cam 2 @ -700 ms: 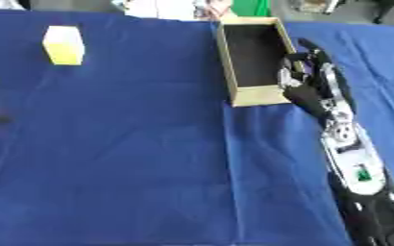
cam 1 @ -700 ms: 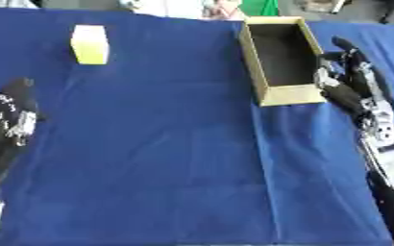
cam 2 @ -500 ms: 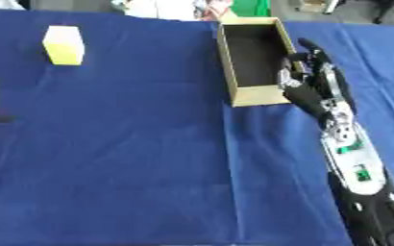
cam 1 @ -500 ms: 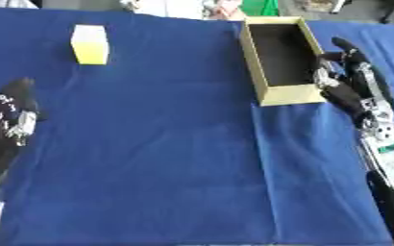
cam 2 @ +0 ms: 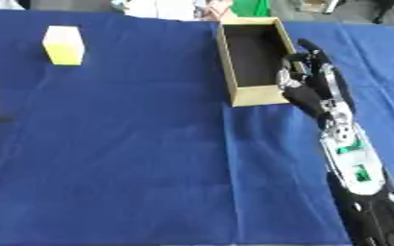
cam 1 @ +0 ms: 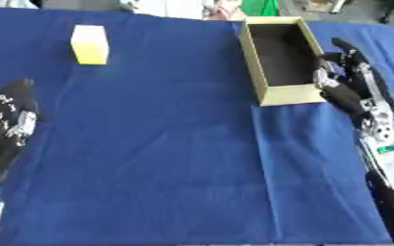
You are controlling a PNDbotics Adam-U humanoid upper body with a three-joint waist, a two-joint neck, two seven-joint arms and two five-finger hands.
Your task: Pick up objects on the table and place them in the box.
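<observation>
A yellow block (cam 1: 90, 44) stands on the blue cloth at the far left. The open tan box (cam 1: 284, 59) lies at the far right of centre, its dark inside showing nothing. My right hand (cam 1: 348, 82) hovers by the box's right wall near its front corner, fingers curved and open, holding nothing. My left hand (cam 1: 8, 126) lies at the left edge of the cloth, well below the yellow block, fingers relaxed and open.
The blue cloth (cam 1: 158, 144) covers the whole table. White and green things (cam 1: 217, 7) lie beyond the far edge behind the box. A wide stretch of bare cloth separates the block from the box.
My right hand has stayed where it was at the box's right wall. The left hand and the yellow block have stayed where they were.
</observation>
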